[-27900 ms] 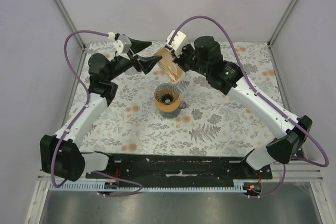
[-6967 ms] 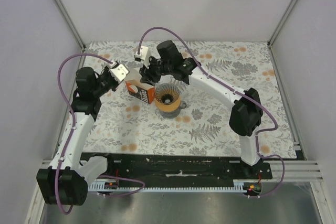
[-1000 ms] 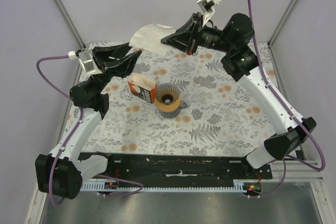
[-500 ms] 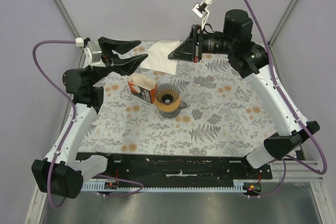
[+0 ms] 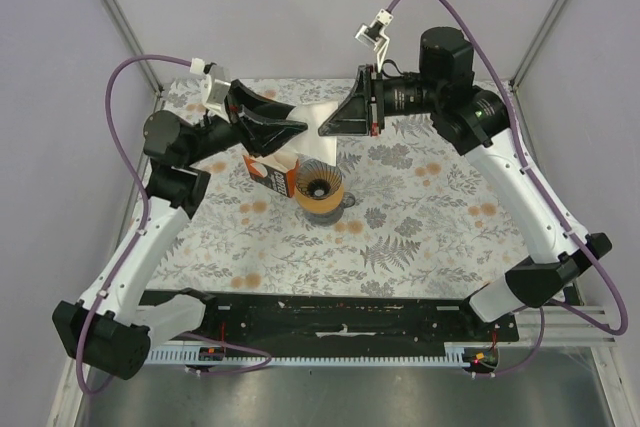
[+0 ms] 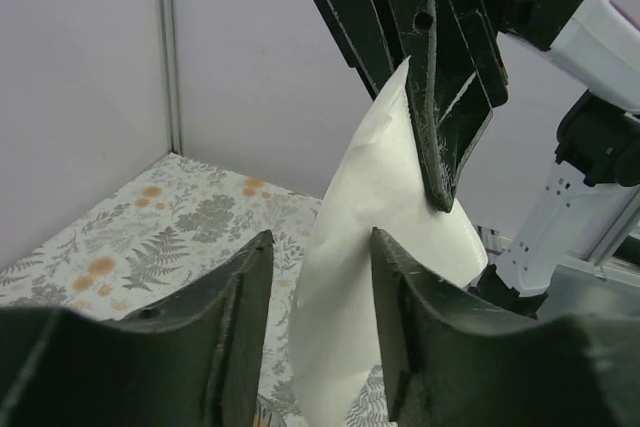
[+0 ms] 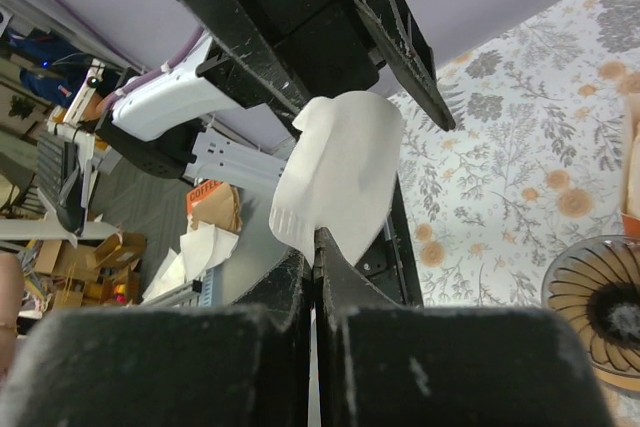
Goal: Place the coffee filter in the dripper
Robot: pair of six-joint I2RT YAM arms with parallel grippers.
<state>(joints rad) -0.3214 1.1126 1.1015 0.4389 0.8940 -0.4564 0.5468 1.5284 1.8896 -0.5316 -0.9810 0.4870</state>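
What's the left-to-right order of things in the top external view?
left arm's base → orange carton → dripper → right arm's base. Skipped: coffee filter, left gripper and right gripper, which overlap the carton and dripper sideways.

coffee filter point(image 7: 340, 172): thin white paper, a bit curled, up in the air. One edge is pinched in the right gripper point(image 7: 310, 239)'s closed jaws, the rest hangs btwn the left gripper point(image 6: 318, 247)'s spread jaws. dripper point(image 5: 320, 190): grey ribbed cone w/ brown collar, upright, lower than both sets of jaws, apart from the filter.
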